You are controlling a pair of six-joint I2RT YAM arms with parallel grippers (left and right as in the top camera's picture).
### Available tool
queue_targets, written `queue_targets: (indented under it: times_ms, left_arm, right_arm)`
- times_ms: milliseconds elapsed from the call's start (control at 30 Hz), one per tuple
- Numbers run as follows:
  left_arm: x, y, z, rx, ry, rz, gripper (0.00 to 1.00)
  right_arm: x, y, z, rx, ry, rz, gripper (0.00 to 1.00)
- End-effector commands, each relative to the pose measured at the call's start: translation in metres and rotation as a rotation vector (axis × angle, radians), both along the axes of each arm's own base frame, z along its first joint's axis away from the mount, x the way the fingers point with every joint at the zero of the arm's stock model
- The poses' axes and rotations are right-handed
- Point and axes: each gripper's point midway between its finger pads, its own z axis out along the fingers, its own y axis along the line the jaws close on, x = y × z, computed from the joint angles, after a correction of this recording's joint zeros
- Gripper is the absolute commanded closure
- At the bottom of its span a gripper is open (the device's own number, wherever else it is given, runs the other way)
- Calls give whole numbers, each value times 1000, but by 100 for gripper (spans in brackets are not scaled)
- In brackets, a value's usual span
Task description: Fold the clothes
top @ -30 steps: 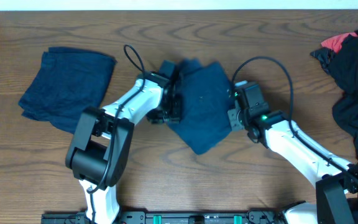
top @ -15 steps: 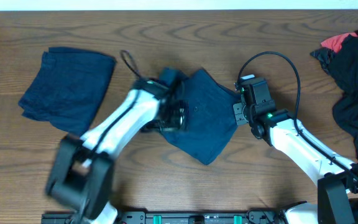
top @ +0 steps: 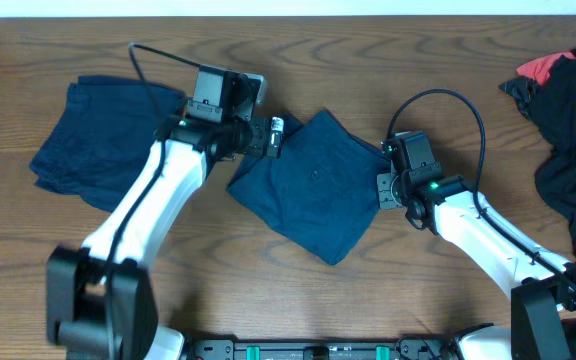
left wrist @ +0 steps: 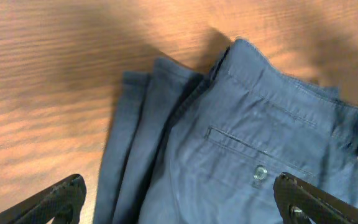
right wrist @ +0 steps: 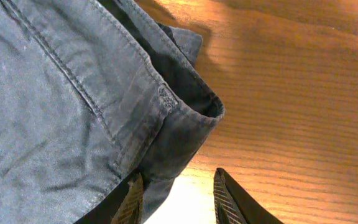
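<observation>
Two pairs of dark navy clothes lie on the wooden table. One folded pair (top: 108,140) rests at the far left. The other pair (top: 313,185) lies flat in the middle, with its waistband, pocket and button (left wrist: 260,172) in the left wrist view. My left gripper (top: 271,135) (left wrist: 179,205) hovers over this pair's left corner, open wide and holding nothing. My right gripper (top: 386,185) (right wrist: 179,202) sits at the pair's right corner (right wrist: 191,115), open. The cloth's edge hangs by its left finger (right wrist: 134,199) and is not pinched.
A heap of black and red garments (top: 568,110) fills the right end of the table. The table's far edge (top: 288,16) runs along the top. Bare wood (top: 248,280) shows in front of the middle pair.
My left gripper opened wide and let go of the middle pair, and it rose and moved toward the table's far edge. The pair settled flat. The right gripper shifted slightly right and parted a little.
</observation>
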Motion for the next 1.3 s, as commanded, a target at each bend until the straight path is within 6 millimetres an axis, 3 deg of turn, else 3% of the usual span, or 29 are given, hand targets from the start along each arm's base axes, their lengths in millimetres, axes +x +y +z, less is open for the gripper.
queue_targets:
  times_ms: [0,333,533,767,833,900,967,1033,1100,1267]
  left_arm:
    - [-1,-16,-25,-28,16,-153,2]
    - [-9,-19,-93,-10,165,-182,2]
    - [-25,-31,-111,5,226,-219,2]
    - [-52,-63,-115,17,263,-315,3]
    - [-62,-72,-115,16,272,-353,14]
    - [-66,-76,-115,22,275,-373,37]
    - [-67,-77,-115,22,276,-374,67]
    - [-65,-75,-112,19,271,-368,87]
    - [-64,-75,-104,3,261,-365,94]
    - [-54,-68,-66,-30,183,-343,94]
  right_arm:
    - [0,-1,6,22,-12,-29,64]
    - [-2,-2,8,22,-10,-29,63]
    - [-2,-1,8,22,-11,-29,62]
    - [-1,-1,8,26,-14,-26,61]
    - [0,0,9,27,-19,-26,60]
    - [0,0,9,27,-20,-26,60]
    - [0,0,9,27,-17,-27,60]
    - [0,0,9,27,-17,-26,60]
    - [-1,-1,8,26,-16,-27,62]
    - [0,-5,22,20,-51,-40,68]
